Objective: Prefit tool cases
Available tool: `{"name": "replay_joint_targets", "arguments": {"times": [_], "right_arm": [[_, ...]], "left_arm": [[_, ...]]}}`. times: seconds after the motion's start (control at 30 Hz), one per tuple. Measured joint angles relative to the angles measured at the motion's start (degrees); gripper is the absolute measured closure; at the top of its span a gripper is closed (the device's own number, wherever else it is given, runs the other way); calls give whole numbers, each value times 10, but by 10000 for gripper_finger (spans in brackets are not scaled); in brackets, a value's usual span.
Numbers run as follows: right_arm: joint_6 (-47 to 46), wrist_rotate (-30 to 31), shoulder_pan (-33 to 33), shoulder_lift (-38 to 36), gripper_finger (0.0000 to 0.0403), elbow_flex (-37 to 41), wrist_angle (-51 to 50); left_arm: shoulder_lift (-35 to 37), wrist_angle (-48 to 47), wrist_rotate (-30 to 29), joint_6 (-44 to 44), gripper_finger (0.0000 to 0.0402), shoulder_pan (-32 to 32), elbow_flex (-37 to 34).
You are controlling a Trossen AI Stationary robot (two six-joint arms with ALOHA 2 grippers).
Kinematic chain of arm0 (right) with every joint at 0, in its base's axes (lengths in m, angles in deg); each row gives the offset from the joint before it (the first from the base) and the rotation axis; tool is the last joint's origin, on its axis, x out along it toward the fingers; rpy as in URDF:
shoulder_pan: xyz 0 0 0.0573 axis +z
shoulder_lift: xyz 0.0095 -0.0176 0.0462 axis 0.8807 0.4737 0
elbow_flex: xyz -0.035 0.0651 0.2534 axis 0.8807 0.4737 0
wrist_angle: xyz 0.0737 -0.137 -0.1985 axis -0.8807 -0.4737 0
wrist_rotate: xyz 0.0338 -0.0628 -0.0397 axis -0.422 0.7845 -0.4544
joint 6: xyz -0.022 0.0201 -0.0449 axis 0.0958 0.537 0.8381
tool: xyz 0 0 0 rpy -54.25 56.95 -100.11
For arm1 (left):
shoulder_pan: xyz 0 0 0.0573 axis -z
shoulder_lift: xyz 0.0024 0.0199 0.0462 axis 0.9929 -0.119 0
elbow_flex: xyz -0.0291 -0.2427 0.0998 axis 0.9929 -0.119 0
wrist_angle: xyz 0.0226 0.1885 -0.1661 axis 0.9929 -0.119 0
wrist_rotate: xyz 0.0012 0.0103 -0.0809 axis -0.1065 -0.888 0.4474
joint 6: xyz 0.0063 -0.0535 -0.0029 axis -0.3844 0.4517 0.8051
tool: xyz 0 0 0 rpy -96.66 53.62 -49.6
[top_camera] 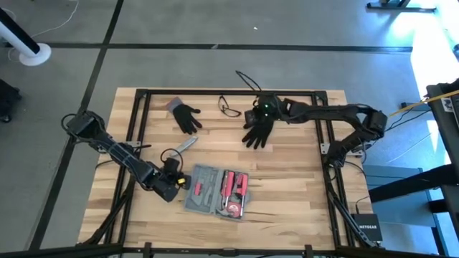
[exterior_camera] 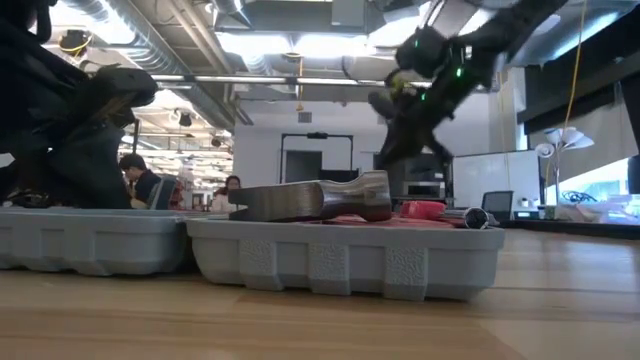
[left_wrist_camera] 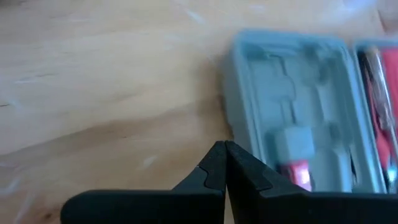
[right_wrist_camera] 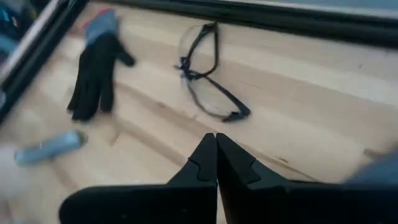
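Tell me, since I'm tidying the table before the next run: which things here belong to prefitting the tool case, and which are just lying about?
Belongs to the job:
- open tool case with its tools
- left gripper beside the case, shut
- right gripper, shut

Lying about:
- glove
- second glove under the right arm
- safety glasses
- small grey bar

Two dark jointed arms, black cabling, right wrist [top_camera: 267, 109] — seemingly green-lit

We saw the blue-grey tool case [top_camera: 216, 192] lying open and flat near the table's front edge, red-handled tools seated inside.
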Motion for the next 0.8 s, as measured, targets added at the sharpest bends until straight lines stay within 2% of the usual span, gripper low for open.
{"name": "replay_joint_targets", "arguments": {"times": [0.17, 0.27, 0.37, 0.57, 0.7, 0.8], "right_arm": [[36, -22, 86, -54, 403, -36, -143], [-31, -29, 173, -73, 403, -42, -195], [-151, -9, 276, -76, 403, -43, -190], [-394, 83, 451, -32, 402, -43, -157], [-508, 127, 510, 6, 400, -43, -98], [-528, 129, 522, 37, 385, -43, -3]], "left_arm": [[22, 3, 5, -96, 401, 6, 13], [40, 0, 4, -148, 401, 3, 16], [53, -6, 4, -177, 401, 0, 17], [61, -32, 11, -254, 401, -20, 17], [61, -17, 65, -351, 401, -38, 17], [61, -5, 109, -434, 401, -47, 15]]}}
